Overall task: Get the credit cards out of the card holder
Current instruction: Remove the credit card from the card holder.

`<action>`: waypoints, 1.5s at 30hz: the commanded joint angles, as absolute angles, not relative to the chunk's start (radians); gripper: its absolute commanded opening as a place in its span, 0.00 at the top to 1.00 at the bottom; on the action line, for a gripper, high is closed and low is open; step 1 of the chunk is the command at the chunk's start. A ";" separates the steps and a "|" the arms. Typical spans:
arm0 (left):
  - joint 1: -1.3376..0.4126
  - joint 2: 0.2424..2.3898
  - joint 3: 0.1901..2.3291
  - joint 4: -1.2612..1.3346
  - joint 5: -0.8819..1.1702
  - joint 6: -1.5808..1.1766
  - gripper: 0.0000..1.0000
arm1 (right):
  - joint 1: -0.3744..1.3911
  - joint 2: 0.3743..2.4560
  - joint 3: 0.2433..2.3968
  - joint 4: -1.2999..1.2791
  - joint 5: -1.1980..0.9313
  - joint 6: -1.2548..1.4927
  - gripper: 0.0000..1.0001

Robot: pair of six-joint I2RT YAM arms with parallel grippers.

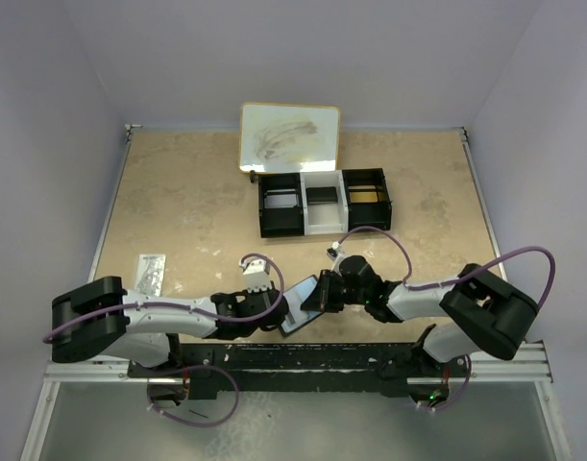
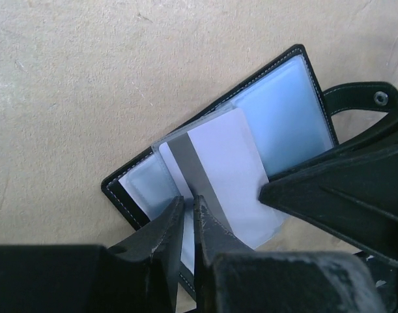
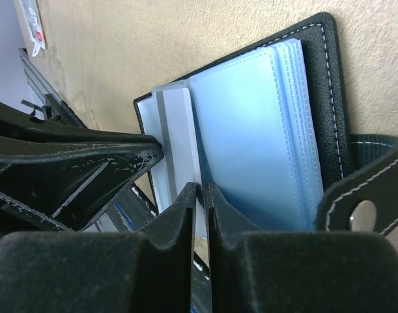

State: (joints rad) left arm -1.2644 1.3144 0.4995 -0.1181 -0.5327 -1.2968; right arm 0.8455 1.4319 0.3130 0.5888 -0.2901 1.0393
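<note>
The black card holder (image 1: 304, 302) lies open between both arms near the table's front edge, its blue pockets (image 2: 286, 104) facing up and its snap tab (image 2: 363, 98) out to one side. A white credit card (image 2: 218, 163) with a grey stripe sticks halfway out of a pocket. My left gripper (image 2: 189, 201) is shut on that card's near edge. In the right wrist view, my right gripper (image 3: 202, 187) pinches the edge of the pale card (image 3: 176, 130). From above, the left gripper (image 1: 277, 309) and right gripper (image 1: 324, 293) meet at the holder.
A black-and-white three-compartment tray (image 1: 324, 202) stands at mid-table, with a white board (image 1: 289, 137) behind it. A small pale packet (image 1: 153, 273) lies at the left. The right arm's finger (image 2: 342, 189) crosses the left wrist view close to the card.
</note>
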 commanded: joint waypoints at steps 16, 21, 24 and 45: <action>-1.284 1.342 0.469 -0.222 -0.574 -1.298 0.98 | 0.806 1.418 0.311 0.612 -0.318 1.044 0.77; -1.284 1.345 0.470 -0.218 -0.574 -1.289 0.98 | 0.794 1.458 0.336 0.639 -0.389 0.997 0.88; -1.284 1.349 0.469 -0.216 -0.578 -1.291 0.98 | 0.794 1.504 0.341 0.704 -0.457 0.988 0.91; -1.285 1.350 0.469 -0.242 -0.586 -1.293 1.00 | 0.720 1.460 0.286 0.645 -0.436 0.961 0.93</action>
State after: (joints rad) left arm -1.2800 1.3224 0.4805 -0.1246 -0.5735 -1.3083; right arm 0.7380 1.4776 0.2947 0.6765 -0.4385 1.0115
